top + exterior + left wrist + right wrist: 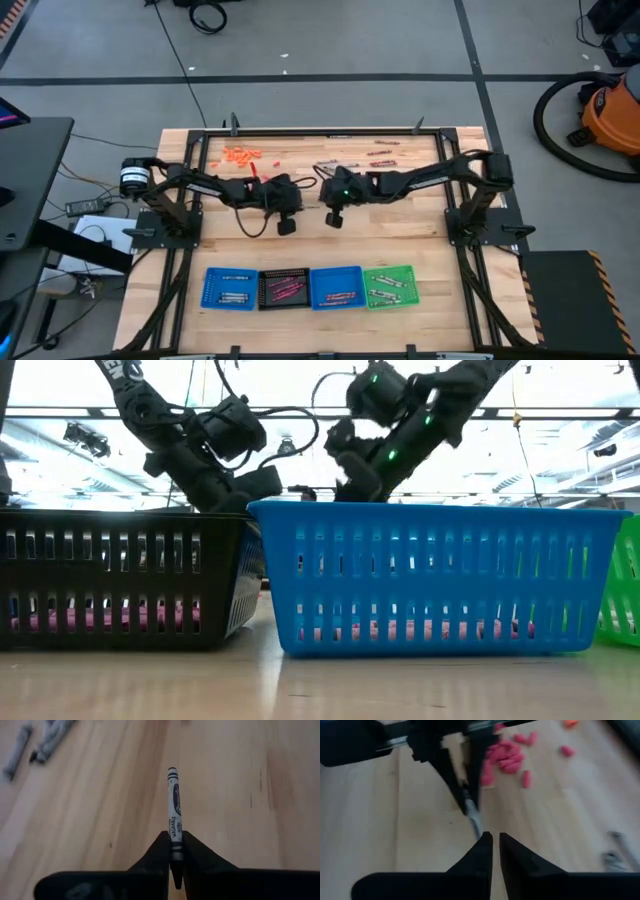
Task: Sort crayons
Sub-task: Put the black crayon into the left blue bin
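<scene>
- The left gripper (174,851) is pressed together on a grey crayon (173,805), pinching it at one end so that most of the stick juts forward past the fingertips, its black-printed label in plain sight in the left wrist view.
- The right gripper (493,840) sits just off the crayon's free tip; in its own wrist view a narrow gap shows between its jaws, and nothing is in them.
- In the high view the two grippers meet near the centre of the frame, left gripper (286,224) and right gripper (334,217) close together above bare wooden table (400,230).
- Loose crayons lie in the upper part of that frame: an orange-red heap (241,155) at upper left and a scatter of darker sticks (378,161) right of centre.
- Along the lower edge stands a row of trays: blue tray (212,274), black tray (266,297), second blue tray (351,274) and green tray (405,271), each already holding some crayons.
- What could go wrong, to my eye: the hold is at the very end of the stick, so it could pivot or slip on the way to a tray.
- The right gripper is so near that a small sideways move could knock the crayon askew or out.
- A grey crayon released over the wrong tray would spoil the sort.
</scene>
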### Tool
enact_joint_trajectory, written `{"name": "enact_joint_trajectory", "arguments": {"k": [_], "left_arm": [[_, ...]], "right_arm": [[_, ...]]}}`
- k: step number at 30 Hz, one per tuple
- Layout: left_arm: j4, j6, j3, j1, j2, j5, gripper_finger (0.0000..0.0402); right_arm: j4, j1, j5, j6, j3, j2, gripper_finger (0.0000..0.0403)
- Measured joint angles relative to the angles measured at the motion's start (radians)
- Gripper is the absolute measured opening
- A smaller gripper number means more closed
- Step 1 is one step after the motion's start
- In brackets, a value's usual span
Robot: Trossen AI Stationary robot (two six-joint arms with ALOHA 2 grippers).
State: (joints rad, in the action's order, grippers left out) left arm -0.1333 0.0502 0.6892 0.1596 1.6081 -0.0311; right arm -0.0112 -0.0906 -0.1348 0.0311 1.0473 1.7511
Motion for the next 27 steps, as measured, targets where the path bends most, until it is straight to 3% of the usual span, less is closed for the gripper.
{"name": "enact_joint_trajectory", "arguments": {"k": [5, 11, 16, 19, 27], "left_arm": [[0.170, -0.041, 0.000, 0.000, -0.104, 0.081, 0.0031], [0.364, -0.143, 0.001, -0.016, -0.318, 0.332, 0.0035], [0.551, -0.243, -0.005, -0.100, -0.462, 0.516, 0.0036], [0.642, -0.332, -0.013, -0.189, -0.535, 0.551, 0.0037], [0.752, -0.677, -0.013, -0.458, -0.646, 0.526, 0.0038]], "right_arm": [[-0.108, 0.064, -0.138, 0.020, -0.003, -0.107, 0.0047], [-0.067, 0.146, -0.246, 0.069, -0.060, -0.147, 0.0047], [-0.022, 0.177, -0.292, 0.092, -0.108, -0.147, 0.0047], [0.012, 0.177, -0.299, 0.108, -0.132, -0.147, 0.0047], [0.124, 0.179, -0.287, 0.100, -0.165, -0.147, 0.0047]]}}
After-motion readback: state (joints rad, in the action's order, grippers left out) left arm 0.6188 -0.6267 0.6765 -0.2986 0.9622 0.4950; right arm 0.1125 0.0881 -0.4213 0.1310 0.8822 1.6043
